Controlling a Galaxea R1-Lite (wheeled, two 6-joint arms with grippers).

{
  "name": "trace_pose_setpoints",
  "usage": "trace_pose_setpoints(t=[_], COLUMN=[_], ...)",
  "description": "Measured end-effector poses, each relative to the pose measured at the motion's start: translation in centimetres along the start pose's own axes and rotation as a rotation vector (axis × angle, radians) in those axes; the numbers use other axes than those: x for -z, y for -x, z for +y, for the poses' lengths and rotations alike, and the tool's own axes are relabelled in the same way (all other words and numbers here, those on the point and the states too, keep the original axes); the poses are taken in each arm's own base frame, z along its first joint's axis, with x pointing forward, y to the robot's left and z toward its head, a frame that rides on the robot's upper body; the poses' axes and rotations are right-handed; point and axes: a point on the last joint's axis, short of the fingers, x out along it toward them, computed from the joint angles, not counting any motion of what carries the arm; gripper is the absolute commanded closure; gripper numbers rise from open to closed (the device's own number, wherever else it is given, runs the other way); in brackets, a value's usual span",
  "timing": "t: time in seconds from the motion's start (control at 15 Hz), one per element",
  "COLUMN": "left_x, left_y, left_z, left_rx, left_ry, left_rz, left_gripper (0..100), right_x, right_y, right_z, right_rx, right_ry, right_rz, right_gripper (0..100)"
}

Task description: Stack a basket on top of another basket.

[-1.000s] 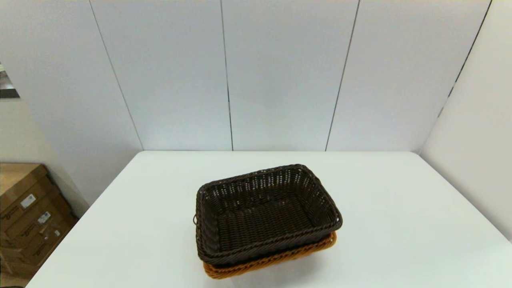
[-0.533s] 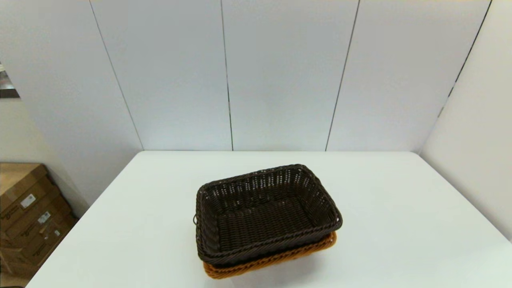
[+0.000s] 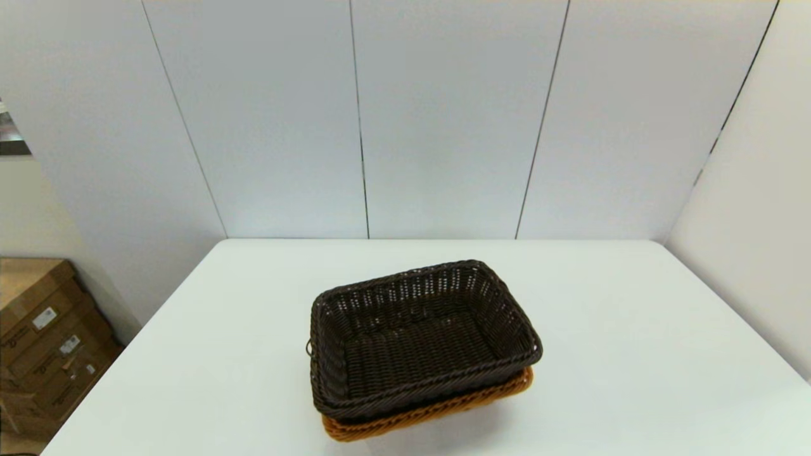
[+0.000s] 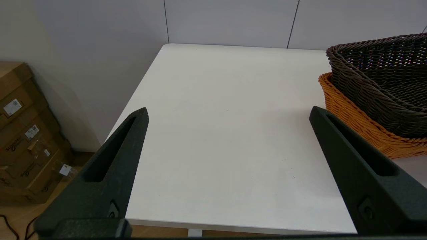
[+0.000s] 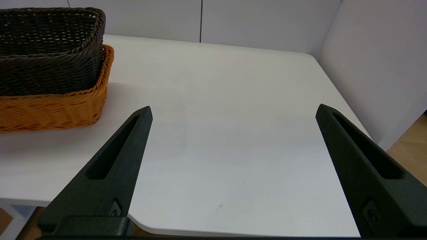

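The dark brown woven basket (image 3: 421, 339) sits nested inside the orange-tan basket (image 3: 437, 410) near the table's front middle; only the tan rim and lower wall show beneath it. Both wrist views also catch the pair: the dark basket (image 4: 383, 83) over the tan basket (image 4: 360, 123), and the dark basket (image 5: 46, 50) over the tan basket (image 5: 53, 106). My left gripper (image 4: 228, 113) is open, pulled back over the table's left front edge, holding nothing. My right gripper (image 5: 233, 111) is open too, back over the right front edge, apart from the baskets. Neither arm shows in the head view.
The white table (image 3: 633, 329) is bounded by grey wall panels behind and to the right. Cardboard boxes (image 3: 44, 335) stand on the floor off the table's left side, also seen as cardboard boxes (image 4: 26, 140).
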Motion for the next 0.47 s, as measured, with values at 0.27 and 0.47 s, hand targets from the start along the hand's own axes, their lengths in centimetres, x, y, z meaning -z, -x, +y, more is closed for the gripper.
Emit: trace_pose_setpoints(t=[0.27, 0.47], left_x=[0.0, 0.0], left_y=[0.0, 0.0], left_z=[0.0, 0.0], left_rx=[0.0, 0.0], left_ry=[0.0, -0.001], left_rz=[0.0, 0.0], left_gripper=[0, 0], right_x=[0.0, -0.01], right_y=[0.0, 0.0], right_z=[0.0, -0.01], right_rx=[0.001, 0.003], right_ry=[-0.008, -0.013], right_rz=[0.0, 0.0], right_gripper=[0, 0])
